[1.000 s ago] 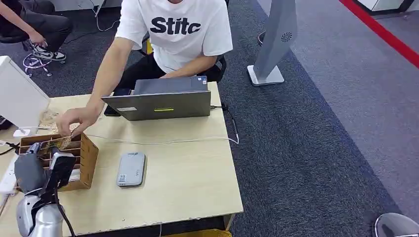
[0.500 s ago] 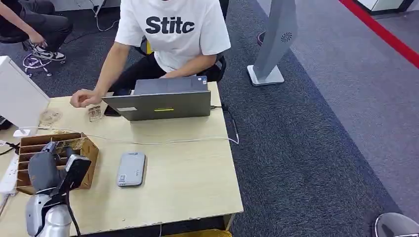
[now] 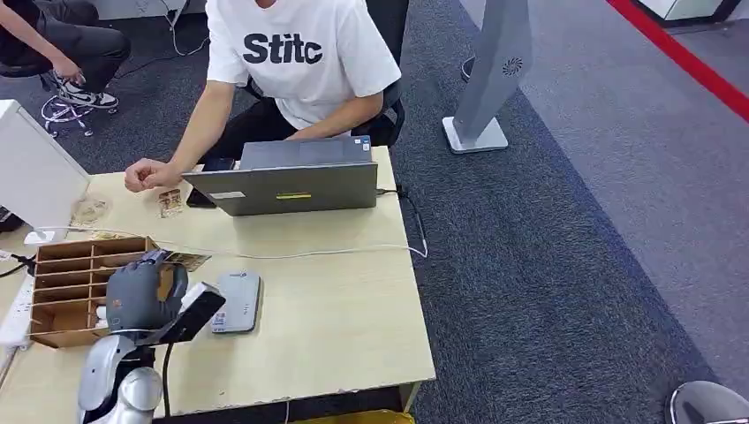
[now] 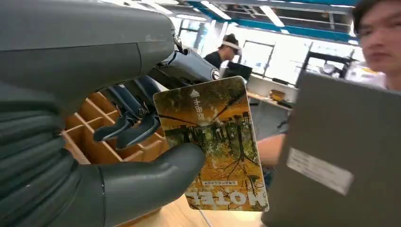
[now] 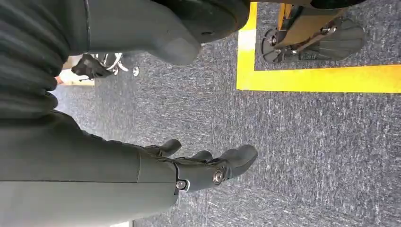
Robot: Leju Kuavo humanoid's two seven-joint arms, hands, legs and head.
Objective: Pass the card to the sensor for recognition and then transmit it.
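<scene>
My left hand (image 3: 139,294) holds a card (image 4: 215,142) printed with autumn trees and the word MOTEL, pinched between the thumb and the fingers. In the head view the card (image 3: 184,261) pokes out past the hand, just right of the wooden slotted card box (image 3: 64,291). The grey card sensor (image 3: 235,301) lies flat on the table a little to the right of the hand. My right hand (image 5: 198,168) hangs beside the body over the carpet, fingers loosely spread and holding nothing.
A person in a white T-shirt (image 3: 296,62) sits behind a grey laptop (image 3: 291,181), one hand (image 3: 146,174) resting on the table by another card (image 3: 170,203). A white cable (image 3: 300,254) crosses the tabletop. A white monitor (image 3: 31,172) stands at the left.
My left hand has taken the card from the person's hand above the wooden box and moved right toward the sensor. The person's hand drew back from the box to beside the laptop.
</scene>
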